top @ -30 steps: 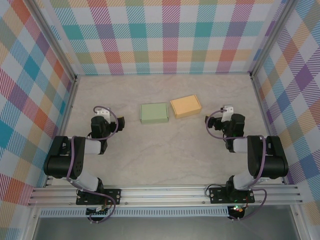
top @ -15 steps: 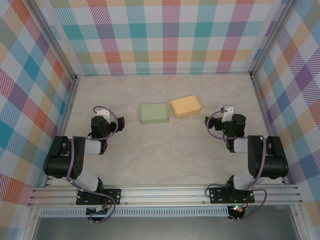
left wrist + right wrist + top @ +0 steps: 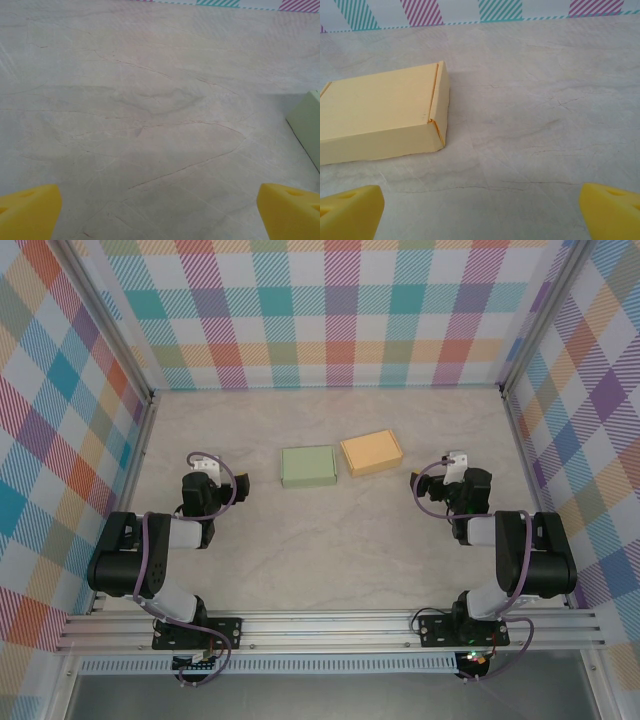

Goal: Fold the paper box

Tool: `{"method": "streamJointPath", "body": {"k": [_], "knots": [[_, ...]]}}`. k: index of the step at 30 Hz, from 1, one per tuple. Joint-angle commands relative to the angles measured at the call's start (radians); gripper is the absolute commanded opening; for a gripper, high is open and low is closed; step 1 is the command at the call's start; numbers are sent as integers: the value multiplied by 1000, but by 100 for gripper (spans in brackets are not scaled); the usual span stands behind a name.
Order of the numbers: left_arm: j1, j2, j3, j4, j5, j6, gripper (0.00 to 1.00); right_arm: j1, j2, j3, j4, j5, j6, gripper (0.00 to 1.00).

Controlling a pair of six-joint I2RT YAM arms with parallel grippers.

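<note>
Two closed paper boxes lie side by side at the middle of the table, a pale green one [image 3: 308, 466] and a yellow-orange one [image 3: 371, 453] to its right. My left gripper [image 3: 203, 483] rests low, left of the green box and well apart from it. In the left wrist view the left gripper [image 3: 160, 212] is open, its yellow pads [image 3: 30, 210] wide over bare table, and a green box corner [image 3: 307, 120] shows at the right edge. My right gripper [image 3: 455, 480] sits right of the yellow box. It [image 3: 481, 210] is open, with the yellow box [image 3: 380, 112] ahead to the left.
Plaid walls [image 3: 330, 310] close in the back and both sides, with metal posts [image 3: 150, 395] at the back corners. An aluminium rail [image 3: 330, 628] carrying both arm bases runs along the near edge. The marbled tabletop [image 3: 330, 550] stretches between the arms.
</note>
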Motion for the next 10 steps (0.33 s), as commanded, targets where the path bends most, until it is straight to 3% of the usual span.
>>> {"method": "streamJointPath", "body": {"k": [1,10], "knots": [[0,5,12,-4,0,-2,100,1,0,5,16,-5,7,100],[-3,5,13,-5,-4,-3,100,2,0,5,16,-5,7,100]]}}
